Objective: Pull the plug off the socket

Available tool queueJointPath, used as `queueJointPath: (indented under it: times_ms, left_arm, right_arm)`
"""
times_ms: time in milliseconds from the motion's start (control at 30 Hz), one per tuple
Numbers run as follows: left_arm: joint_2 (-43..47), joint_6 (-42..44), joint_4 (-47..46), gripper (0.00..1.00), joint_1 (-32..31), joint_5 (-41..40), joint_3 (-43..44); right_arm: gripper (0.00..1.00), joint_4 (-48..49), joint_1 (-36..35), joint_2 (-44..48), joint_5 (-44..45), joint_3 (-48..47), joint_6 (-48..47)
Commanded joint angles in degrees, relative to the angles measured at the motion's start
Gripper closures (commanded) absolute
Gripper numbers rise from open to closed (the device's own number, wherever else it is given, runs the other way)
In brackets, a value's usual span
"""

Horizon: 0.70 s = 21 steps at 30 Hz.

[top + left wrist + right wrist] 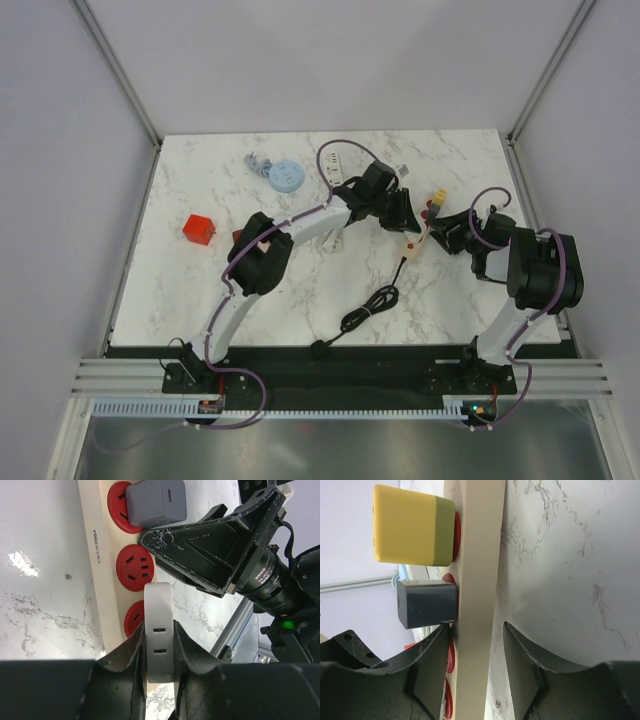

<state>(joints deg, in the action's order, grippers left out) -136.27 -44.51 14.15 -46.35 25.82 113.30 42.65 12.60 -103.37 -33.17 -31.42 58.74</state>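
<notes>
The marble table (200,300) fills most of the top view. My left arm (262,255) reaches across it from the near left toward the far middle. My right arm (535,268) folds in from the right. The two meet at the strip (413,244), a cream bar with red sockets lying slanted right of centre.

A black cable (365,310) runs from by the strip's near end, is bundled in several loops and trails toward the near edge. Far back on the left side lies a blue disc (286,177). A red cube (199,229) sits well apart from everything, near the left edge.

My right gripper (475,640) is at the strip's right side, one finger over its socket face and the other low by the table. A thin shadow shows by one fingertip, and I am not clamping the strip, only bracketing it.

My left gripper (159,650) is closed on the white plug (158,610). Both fingers press its flat sides, and the plug stands out beyond the fingertips. That plug sits over the third red socket in my left wrist view, and the socket's red rim shows beside it. I cannot see the pins, so I cannot tell whether it is seated.

The next socket along is bare. The one after it carries a grey plug (155,502). In my right wrist view, a yellow plug (412,523) stands beyond the grey one on the strip.
</notes>
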Motion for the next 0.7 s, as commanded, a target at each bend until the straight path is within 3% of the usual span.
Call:
queueJointPath:
  times_ms: [0,133,367,533,633,667]
  left_arm:
    - [6.45,-2.77,-7.82,0.98,-0.85,4.06,4.56]
    - [6.80,-3.04,-8.09,0.98,-0.85,4.23,4.65]
    - [6.98,-5.49,-10.90,0.98,-1.29,5.99,2.64]
    - [7.51,-4.71,-10.90,0.98,-1.11,5.73,1.76]
    - [7.33,-5.14,-10.99,0.98,-1.20,5.99,1.67]
    - [7.33,-5.23,-11.16,0.98,-1.20,6.08,1.67]
  right_arm:
    - [0.45,-0.21,-1.35,1.77,-5.59,2.06,0.76]
    - [0.44,3.83,-1.35,0.63,-6.82,3.38,4.09]
    - [0.49,27.87,-1.53,-3.85,-9.28,5.93,18.24]
    - [0.42,30.47,-1.53,-3.77,-10.51,7.69,19.31]
    - [0.46,28.01,-1.44,-4.47,-10.25,7.60,17.47]
    - [0.53,27.05,-1.44,-5.17,-9.99,7.34,16.68]
